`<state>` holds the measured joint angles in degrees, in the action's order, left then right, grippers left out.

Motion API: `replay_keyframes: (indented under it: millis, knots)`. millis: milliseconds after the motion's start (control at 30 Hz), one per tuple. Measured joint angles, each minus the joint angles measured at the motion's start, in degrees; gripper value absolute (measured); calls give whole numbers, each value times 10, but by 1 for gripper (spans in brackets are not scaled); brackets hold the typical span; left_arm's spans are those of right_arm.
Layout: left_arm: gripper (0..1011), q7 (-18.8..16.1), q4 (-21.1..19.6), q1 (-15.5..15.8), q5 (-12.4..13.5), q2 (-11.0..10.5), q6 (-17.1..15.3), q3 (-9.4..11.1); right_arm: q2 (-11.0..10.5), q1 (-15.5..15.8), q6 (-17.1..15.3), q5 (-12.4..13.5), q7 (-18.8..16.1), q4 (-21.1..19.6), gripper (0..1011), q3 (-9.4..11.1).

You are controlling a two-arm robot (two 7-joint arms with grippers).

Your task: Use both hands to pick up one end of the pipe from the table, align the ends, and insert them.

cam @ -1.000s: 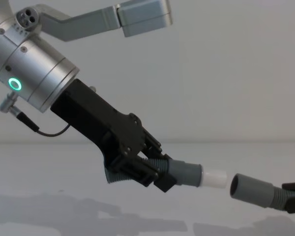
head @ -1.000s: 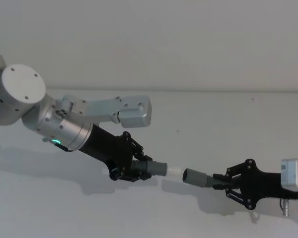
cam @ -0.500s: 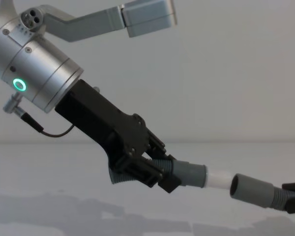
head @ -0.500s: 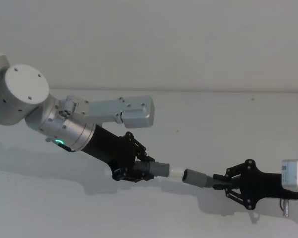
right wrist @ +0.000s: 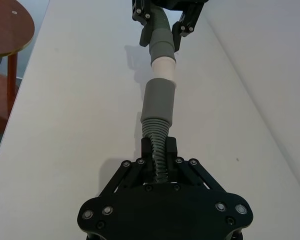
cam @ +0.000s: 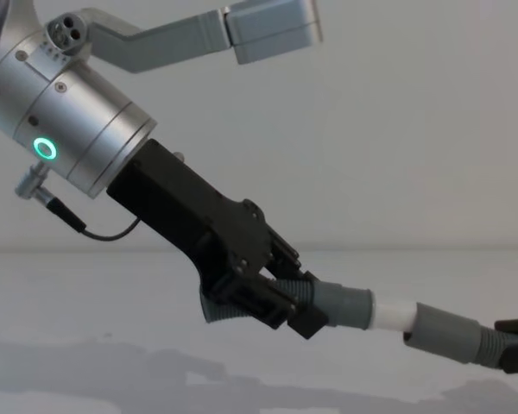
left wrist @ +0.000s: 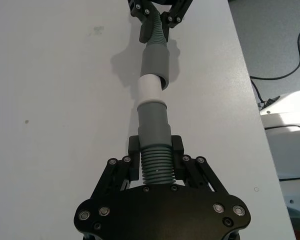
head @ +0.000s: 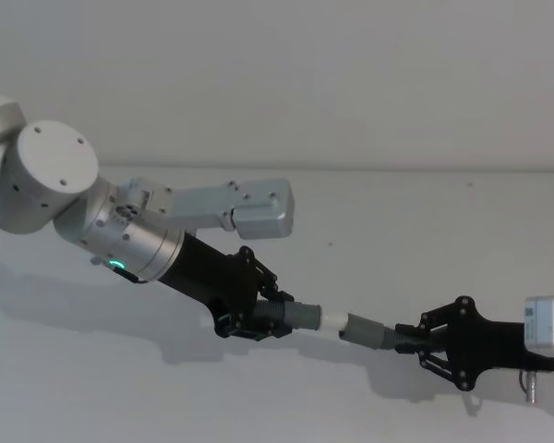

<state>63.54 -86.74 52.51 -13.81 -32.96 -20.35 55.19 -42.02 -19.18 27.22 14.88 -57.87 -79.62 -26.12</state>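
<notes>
Two short grey pipe pieces meet end to end just above the white surface [head: 462, 240]. We judge them light, with stiff smooth collars and ribbed, bendable hose behind, so the ribs are the place to hold: they give grip and keep the mouths free.

Our left gripper [head: 258, 317] has its fingers [left wrist: 177, 147] closed on the ribbed part of the left piece [left wrist: 153, 127], just behind its collar. From that collar a white sleeve [left wrist: 151, 88] points at the right piece [right wrist: 159, 105].

Our right gripper [head: 414, 340] has its fingers [right wrist: 170, 148] closed on the ribbed hose of the right piece, behind its wide collar.

The sleeve tip sits at the right piece's mouth, and in the left wrist view it appears just inside. Most of the sleeve is bare between the two collars. The pieces look nearly in line, the left one sloping down toward the right piece.

A straight, gentle push seems needed; the hose may buckle if forced.
</notes>
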Motion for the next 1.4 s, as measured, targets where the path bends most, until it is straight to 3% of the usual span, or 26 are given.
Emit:
replay_keyframes:
  millis: [1400]
  knots:
    - [348, -15, -14, 11, -8, -9, -17, 24, -7, -16, -18, 21, 1, 4, 132, -19]
